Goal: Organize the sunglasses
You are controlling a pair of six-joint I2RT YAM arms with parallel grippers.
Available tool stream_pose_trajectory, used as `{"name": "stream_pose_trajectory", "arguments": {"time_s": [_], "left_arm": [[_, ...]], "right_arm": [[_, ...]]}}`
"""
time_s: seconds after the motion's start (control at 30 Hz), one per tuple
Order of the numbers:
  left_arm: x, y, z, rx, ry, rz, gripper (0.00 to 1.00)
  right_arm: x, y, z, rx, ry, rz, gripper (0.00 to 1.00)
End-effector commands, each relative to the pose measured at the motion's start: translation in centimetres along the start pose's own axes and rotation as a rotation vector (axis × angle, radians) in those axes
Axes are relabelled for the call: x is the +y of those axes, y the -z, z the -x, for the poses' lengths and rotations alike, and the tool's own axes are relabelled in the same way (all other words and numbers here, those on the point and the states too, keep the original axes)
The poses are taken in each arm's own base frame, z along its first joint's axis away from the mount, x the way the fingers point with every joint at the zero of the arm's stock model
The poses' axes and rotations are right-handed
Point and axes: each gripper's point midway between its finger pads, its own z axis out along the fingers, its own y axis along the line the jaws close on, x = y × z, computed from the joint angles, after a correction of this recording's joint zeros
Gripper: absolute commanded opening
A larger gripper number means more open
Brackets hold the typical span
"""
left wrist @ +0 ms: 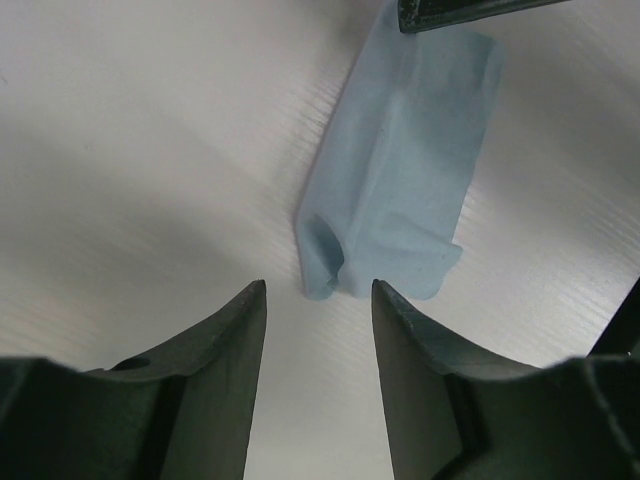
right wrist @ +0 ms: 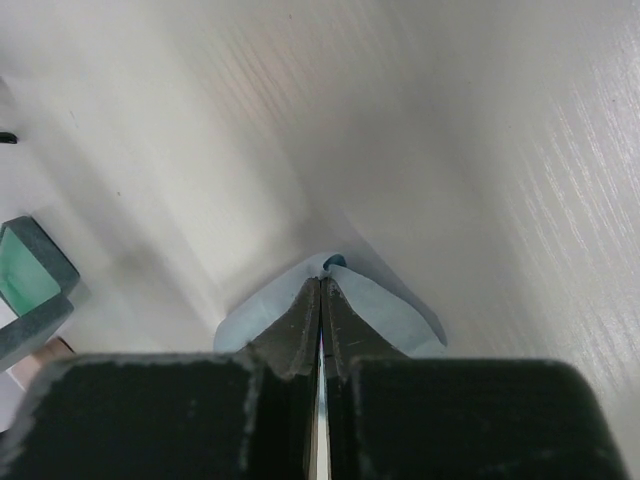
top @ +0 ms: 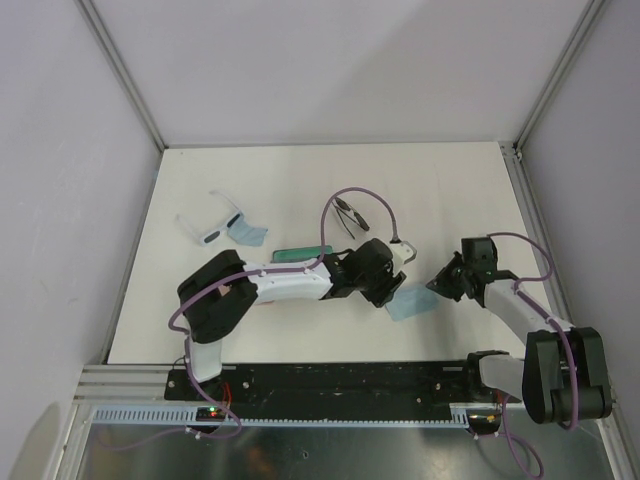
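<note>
So, both pairs are left lying on the white table (top: 450, 190), untouched by either arm. The white-framed sunglasses (top: 213, 226) are found toward the far left. Their front is laid on a diagonal, with the lenses turned toward the near side and the pale arms spread open toward the far left. A folded blue cloth (top: 252, 235) is tucked right against their right end.

The dark-framed sunglasses (top: 350, 214) are seen near the middle, just past the left arm's wrist and inside a loop of purple cable (top: 362, 193). Their long axis seems to be slanted from far-left to near-right, but they're too small for the facing side to be told.

A dark case (top: 300, 253) with a green inside is laid flat between the two pairs, long axis running left-right.

The left gripper (left wrist: 318, 285) is held with its fingers apart and nothing gripped, and it is aimed at a light blue cloth (left wrist: 400, 170) just ahead of the tips. The far end of that cloth is pinched by the right gripper (right wrist: 320, 280), whose fingers are pressed together on the edge.
</note>
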Motion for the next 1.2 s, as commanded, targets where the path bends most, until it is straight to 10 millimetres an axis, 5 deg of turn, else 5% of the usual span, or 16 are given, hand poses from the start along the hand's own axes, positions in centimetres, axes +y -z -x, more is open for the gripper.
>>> {"name": "stream_pose_trajectory", "arguments": {"time_s": [0.0, 1.17], "left_arm": [[-0.2, -0.4, 2.4, -0.049, -0.069, 0.017, 0.52], [-2.7, 2.1, 7.2, -0.165, -0.068, -0.006, 0.45]], "right_arm": [[2.5, 1.4, 1.9, -0.045, 0.019, 0.068, 0.0], [7.2, 9.5, 5.0, -0.115, 0.064, 0.211, 0.0]]}}
